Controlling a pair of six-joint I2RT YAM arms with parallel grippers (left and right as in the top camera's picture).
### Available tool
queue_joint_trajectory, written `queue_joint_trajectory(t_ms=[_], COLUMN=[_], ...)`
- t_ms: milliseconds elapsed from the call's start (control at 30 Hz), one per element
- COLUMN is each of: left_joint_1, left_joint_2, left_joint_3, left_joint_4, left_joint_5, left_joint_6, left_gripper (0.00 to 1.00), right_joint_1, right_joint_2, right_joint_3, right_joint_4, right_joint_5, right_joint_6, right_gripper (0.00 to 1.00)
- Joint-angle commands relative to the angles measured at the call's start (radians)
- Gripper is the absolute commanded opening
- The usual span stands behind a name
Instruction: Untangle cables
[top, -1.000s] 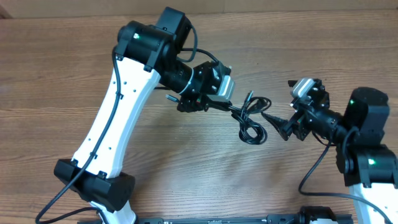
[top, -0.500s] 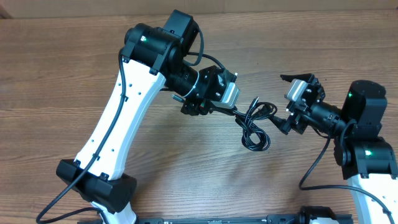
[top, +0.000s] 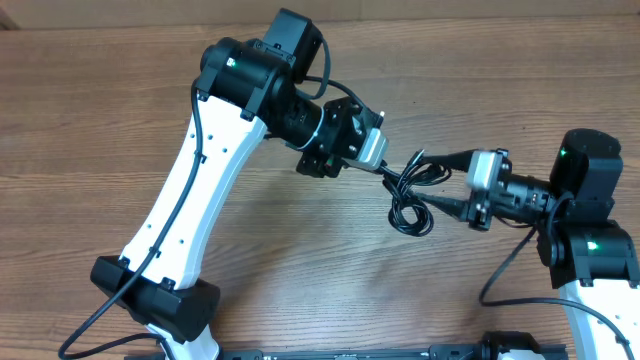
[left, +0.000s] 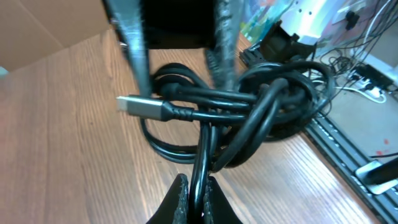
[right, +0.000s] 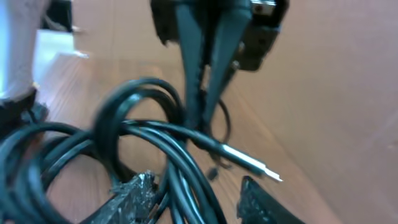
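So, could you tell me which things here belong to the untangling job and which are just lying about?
Job: cables, left fingers, right fingers.
Not part of it: table, the arm's own wire.

Brown wood-grain table (top: 90, 120), grain running left-right.

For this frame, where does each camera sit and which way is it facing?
Overhead: above the table, looking down at the left arm, right arm and cables.
Left wrist: on the left arm, facing the right arm; left gripper at bottom, shut on the cables.
Right wrist: faces the left arm; open right gripper at bottom.
Both wrist views share the silver plug.
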Motion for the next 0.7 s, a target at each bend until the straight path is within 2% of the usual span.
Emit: queue_joint_trajectory(t_ms=[0,400,667], left_joint_1=[-0.003,0.002,0.028], left_joint_2=[-0.010,-0.010,-0.010], left_joint_3=[0.024,0.024,0.024], left_joint_4=[0.028,0.098,0.232], left_joint_5=[0.050,0.094,0.094], left_joint_6=[0.035,-0.027,-0.236], left_gripper=[0.04,0.04,0.04], right_joint_1=[0.000,0.016,0.016], right_joint_2=[-0.004,-0.004,-0.004], right_joint_3=[0.026,0.026,0.026], right_joint_4=[-0.023,-0.119,-0.196], right_joint_5=[-0.104,-0.100,-0.100], right_joint_6=[-0.005,-0.005,-0.005], right_gripper=[0.44,0.41,0.37])
